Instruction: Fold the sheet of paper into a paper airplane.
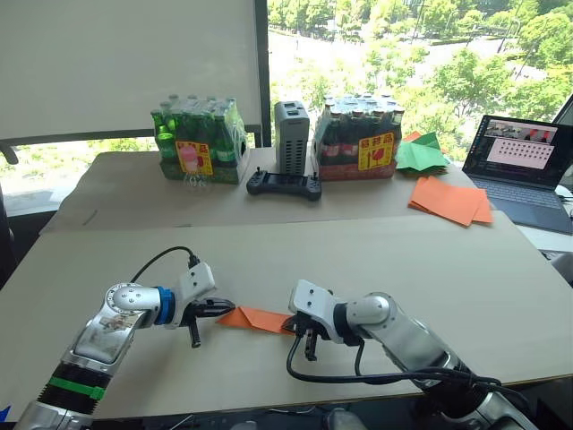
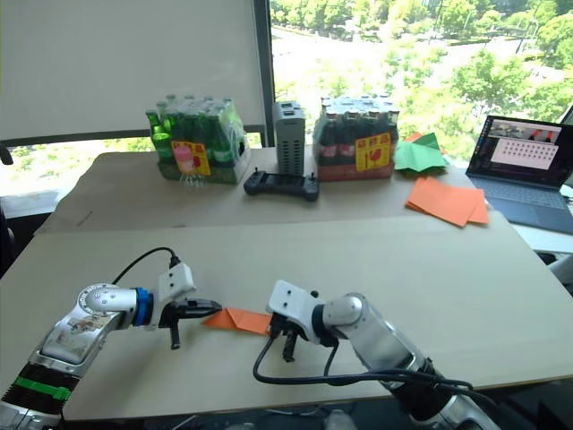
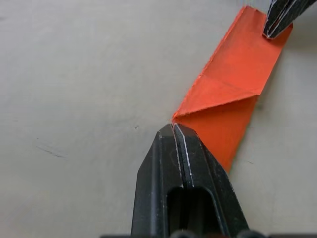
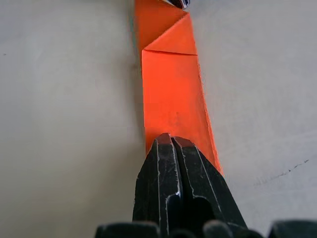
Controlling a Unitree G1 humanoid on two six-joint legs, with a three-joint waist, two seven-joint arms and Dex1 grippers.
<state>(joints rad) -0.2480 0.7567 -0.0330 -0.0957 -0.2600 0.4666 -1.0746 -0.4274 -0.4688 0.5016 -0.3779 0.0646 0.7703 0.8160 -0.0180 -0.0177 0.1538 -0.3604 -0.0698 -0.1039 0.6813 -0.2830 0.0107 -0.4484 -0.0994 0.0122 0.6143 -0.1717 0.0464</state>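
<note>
The sheet of paper (image 1: 260,318) is a narrow bright-orange strip with a folded triangular flap, lying flat on the near part of the table between my two grippers. My left gripper (image 1: 226,307) is shut, and its tip rests on the strip's pointed left end (image 3: 218,124). My right gripper (image 1: 295,325) is also shut and presses its tip on the strip's right end (image 4: 171,99). In the left wrist view the right gripper's fingertips (image 3: 280,17) sit on the far end of the strip. No dart-shaped paper airplane shows.
At the back stand two shrink-wrapped bottle packs (image 1: 199,141) (image 1: 356,137), a grey box (image 1: 291,136) and a black controller (image 1: 283,185). Green paper pieces (image 1: 421,154) and a stack of flat orange sheets (image 1: 450,199) lie back right, beside a laptop (image 1: 524,170).
</note>
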